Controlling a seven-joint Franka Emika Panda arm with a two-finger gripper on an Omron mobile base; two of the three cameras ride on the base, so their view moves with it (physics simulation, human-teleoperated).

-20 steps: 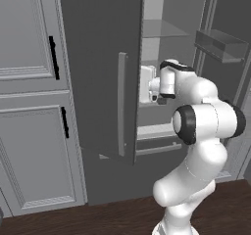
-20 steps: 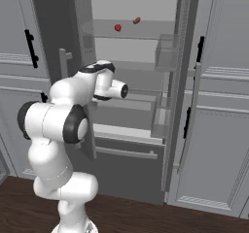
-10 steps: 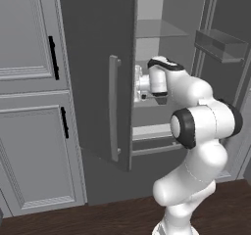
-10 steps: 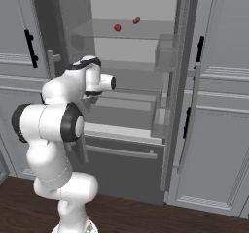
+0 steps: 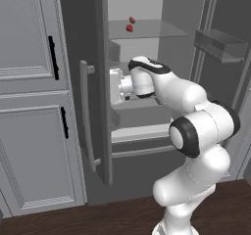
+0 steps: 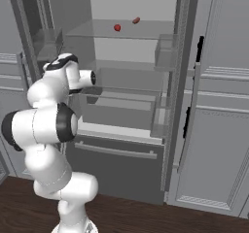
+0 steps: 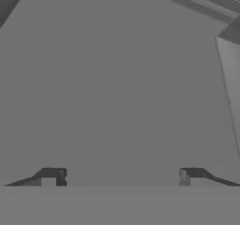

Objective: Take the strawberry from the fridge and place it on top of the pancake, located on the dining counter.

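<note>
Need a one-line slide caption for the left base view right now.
White arm reaches into the open fridge, open gripper against the left door's inner side, two small red fruits on the glass shelf above.

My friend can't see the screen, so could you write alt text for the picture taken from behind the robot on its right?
A white robot arm reaches into an open grey fridge, its hand against the inside of the left door. Two small red fruits lie on a glass shelf high inside. Grey cabinets stand to the right.
</note>
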